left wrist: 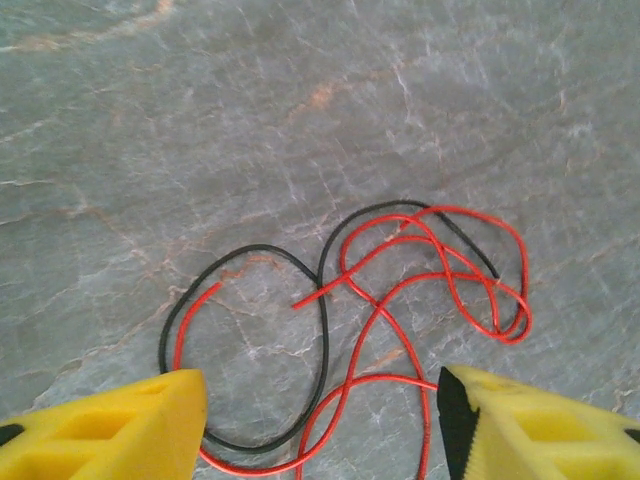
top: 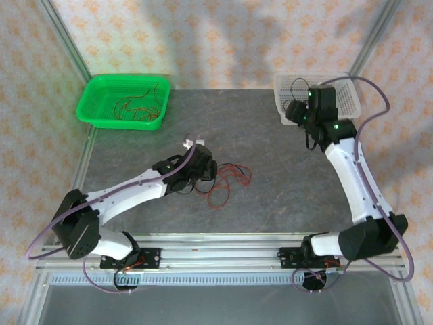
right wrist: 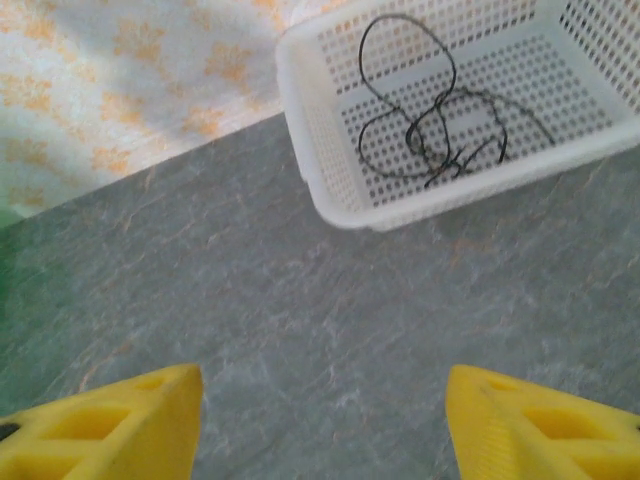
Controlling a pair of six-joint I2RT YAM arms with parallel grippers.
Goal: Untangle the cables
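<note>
Several thin red and black cables point(left wrist: 383, 312) lay loosely tangled on the grey marbled tabletop point(top: 291, 183), at the centre of the top view. The left gripper point(left wrist: 320, 392) hung over them, its yellow fingers point(left wrist: 110, 430) spread and pinching nothing. The right gripper point(right wrist: 322, 388) was spread too, empty, below the white perforated plastic basket point(right wrist: 340, 190) at upper right, which held black wires point(right wrist: 440, 130).

You have soft, even, fairly bright light across the grey marbled tabletop point(top: 270, 196), which reads matte. In your top view, broad faint shadows lie on the orange-patterned wallpaper wall point(top: 223, 34) at 12 o'clock. Your left wrist view is crisp mid-frame, but its yellow plastic fingers point(left wrist: 110, 430) at 7 and 5 o'clock are blurred. Your right wrist view looks softer overall.
</note>
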